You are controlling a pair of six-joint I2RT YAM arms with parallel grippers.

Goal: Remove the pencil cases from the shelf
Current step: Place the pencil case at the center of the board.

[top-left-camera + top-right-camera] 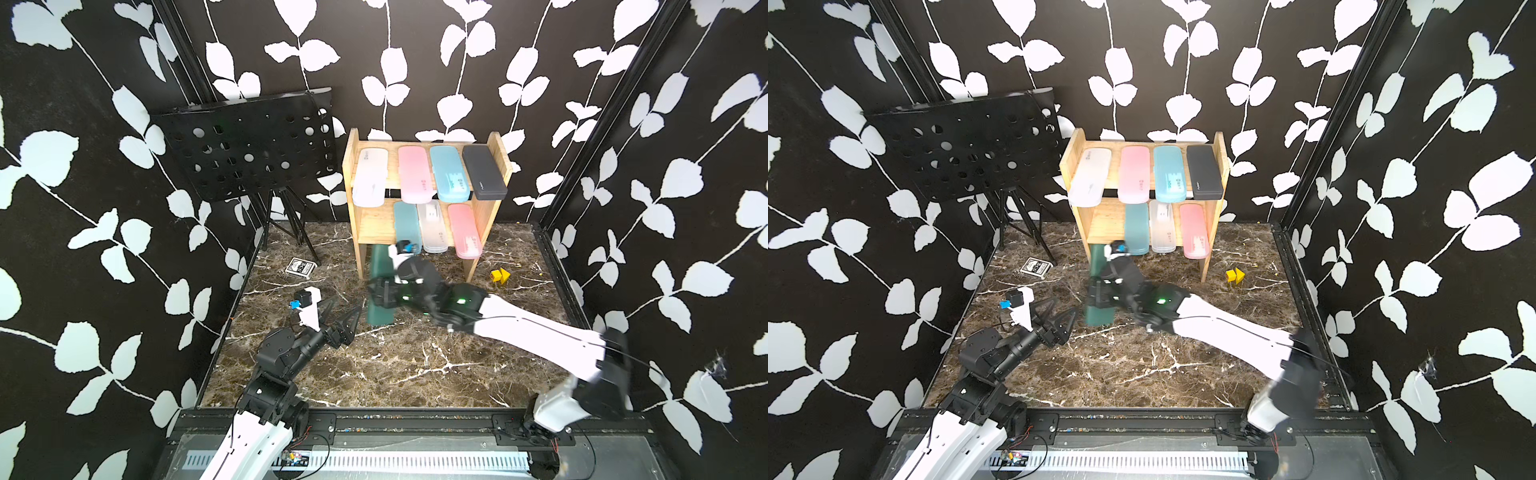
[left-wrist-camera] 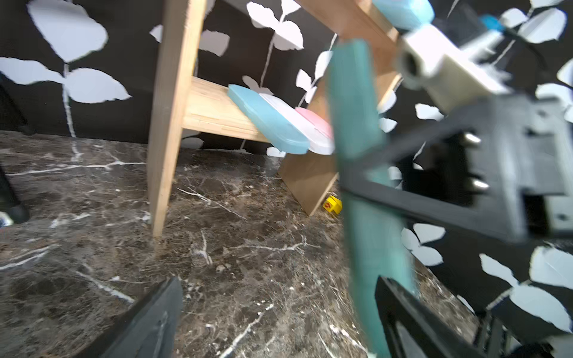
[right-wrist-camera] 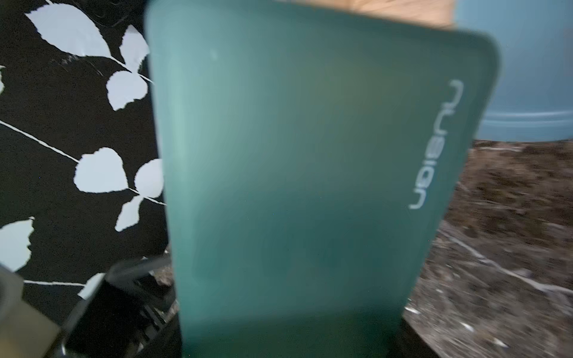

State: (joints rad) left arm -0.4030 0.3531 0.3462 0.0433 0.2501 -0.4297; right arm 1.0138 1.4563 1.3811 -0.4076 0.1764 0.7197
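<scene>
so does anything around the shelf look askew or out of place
The lower-tier pink case seems to jut farthest past the shelf's front edge, slightly skewed. A small yellow block lies stray on the marble surface beside the shelf's leg.

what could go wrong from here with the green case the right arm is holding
1. The right gripper pinches the dark green case near its middle, with long ends sticking out; it might pivot or slip.
2. Its wrist sits right by the teal case overhanging the lower tier of the shelf; a swing could knock it down.
3. The open left gripper hangs close to the held case's near end and might get bumped.
</scene>
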